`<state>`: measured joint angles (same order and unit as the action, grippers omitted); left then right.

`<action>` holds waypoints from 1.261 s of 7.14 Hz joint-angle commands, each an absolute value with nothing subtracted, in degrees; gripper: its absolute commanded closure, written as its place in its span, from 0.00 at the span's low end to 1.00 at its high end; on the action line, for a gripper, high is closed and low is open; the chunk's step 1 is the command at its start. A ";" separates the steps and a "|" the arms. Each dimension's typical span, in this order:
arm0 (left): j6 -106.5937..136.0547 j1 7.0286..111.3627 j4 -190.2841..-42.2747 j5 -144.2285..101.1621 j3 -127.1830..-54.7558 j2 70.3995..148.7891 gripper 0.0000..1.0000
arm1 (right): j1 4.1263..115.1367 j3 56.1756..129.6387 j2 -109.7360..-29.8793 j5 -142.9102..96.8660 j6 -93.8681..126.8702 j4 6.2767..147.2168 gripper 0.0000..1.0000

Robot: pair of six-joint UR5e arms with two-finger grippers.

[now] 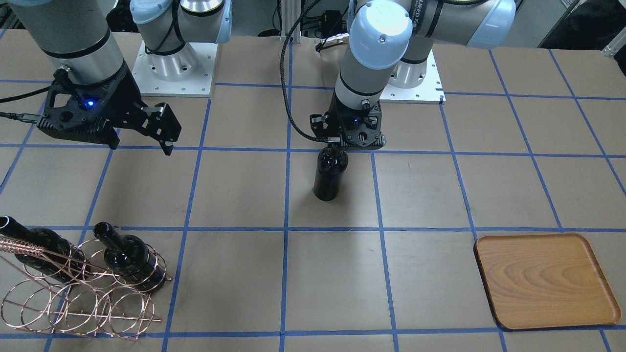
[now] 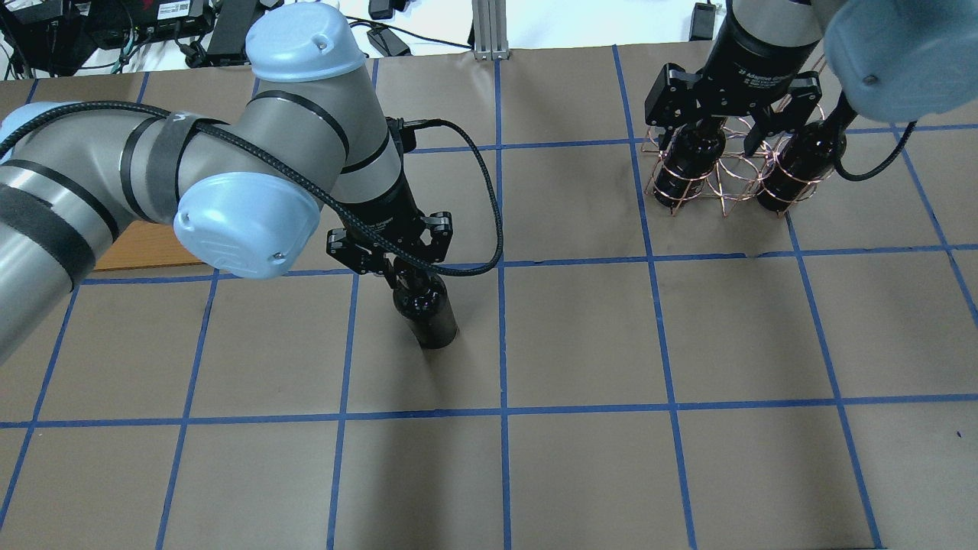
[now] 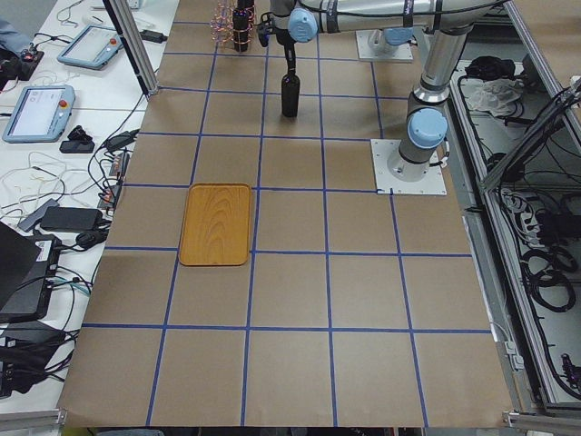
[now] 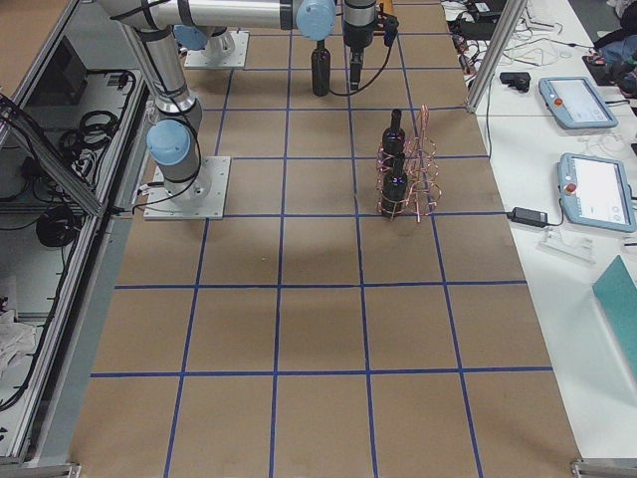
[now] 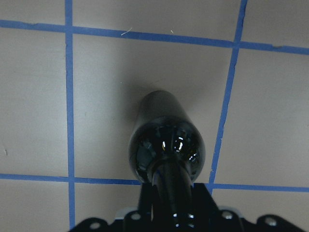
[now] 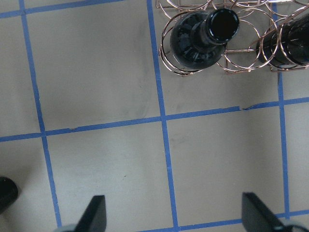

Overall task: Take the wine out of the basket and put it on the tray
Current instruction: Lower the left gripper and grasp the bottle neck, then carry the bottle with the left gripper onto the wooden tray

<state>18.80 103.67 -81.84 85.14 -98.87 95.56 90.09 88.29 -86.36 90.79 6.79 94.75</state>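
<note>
- Nearest the left wrist lens is the wine (image 5: 164,145), seen from above along its neck. It is upright, glossy near-black glass, and the neck runs up into the left gripper (image 2: 397,269), which is clenched around it.
- From the tray (image 1: 545,278) the wine is well apart, roughly midway between the tray and the basket (image 1: 78,303). Whether its base touches the table (image 1: 234,283) or hangs just over it, I cannot tell.
- Handling, as I judge it: the glass is stiff, heavy, slick and breakable. A hold high on the narrow neck leaves the heavy body hanging below, so quick moves could make it swing or slip. Slow travel and a soft set-down suit it.
- Far from the tray, on the basket's side, the right gripper (image 6: 176,215) hovers with its jaws spread and holds nothing.
- Two more bottles (image 1: 128,256) sit in the basket's loops, well away from the tray and off the line toward it.
- Between the wine and the tray I see only brown paper and blue tape lines (image 1: 415,229).
- The tray has a low raised rim, so the base must clear it. Bare wood inside leaves room to stand the wine well away from that edge.
</note>
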 commanded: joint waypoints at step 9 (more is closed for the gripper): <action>-30.65 68.24 -89.65 92.45 -78.42 100.61 1.00 | 90.09 88.33 -86.40 92.02 6.77 94.66 0.00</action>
